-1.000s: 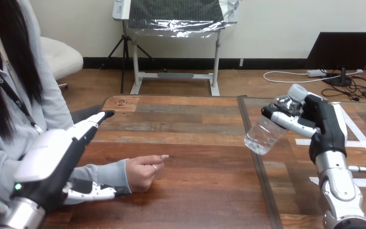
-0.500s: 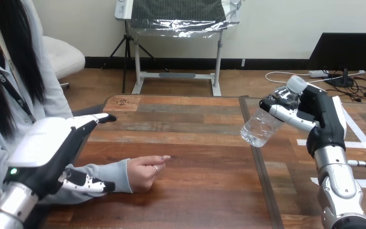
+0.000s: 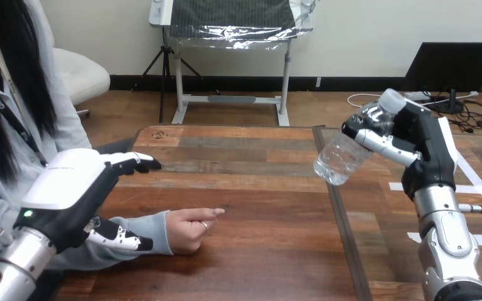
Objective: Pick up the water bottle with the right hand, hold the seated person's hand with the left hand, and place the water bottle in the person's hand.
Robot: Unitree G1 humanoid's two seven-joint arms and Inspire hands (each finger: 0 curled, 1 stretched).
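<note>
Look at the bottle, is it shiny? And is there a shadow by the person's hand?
Head view: the water bottle, held tilted in the right hand, is see-through with small bright glints; head view again: a faint shadow lies on the table just under the person's hand.

Left hand (image 3: 69, 191) open, forward; right hand (image 3: 425, 150) raised, clenched.

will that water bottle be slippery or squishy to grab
The water bottle looks like thin clear plastic, so it likely dents under a squeeze. Its smooth round body, held tilted in the right hand, may slip or roll.
</note>
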